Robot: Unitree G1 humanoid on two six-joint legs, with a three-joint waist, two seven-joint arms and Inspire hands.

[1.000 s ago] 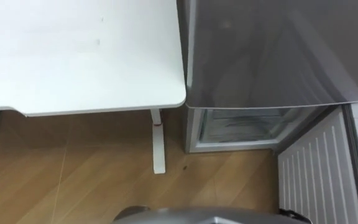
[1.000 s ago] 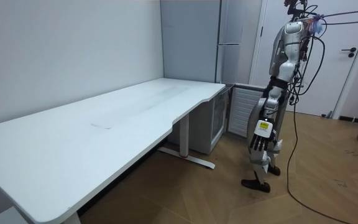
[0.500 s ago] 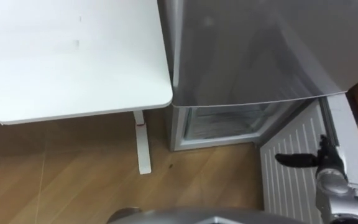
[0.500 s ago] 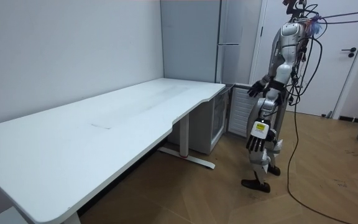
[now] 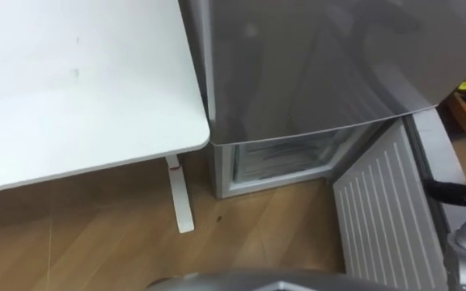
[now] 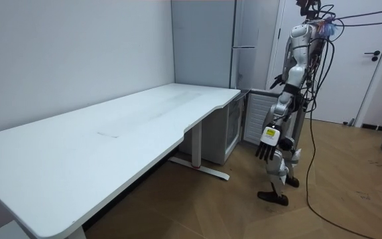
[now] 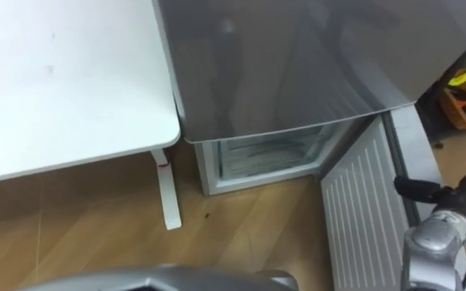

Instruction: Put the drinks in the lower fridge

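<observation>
The lower fridge door stands open; left hand hangs slack and empty; right hand hovers beside the door, its grasp I cannot tell; the next move is probably pushing the door shut.

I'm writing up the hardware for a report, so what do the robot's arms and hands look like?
Both arms are silver-grey metal in jointed segments. The right hand has dark fingers on a rounded silver wrist. The left hand is black, with a small white tag marked yellow at its back.
</observation>
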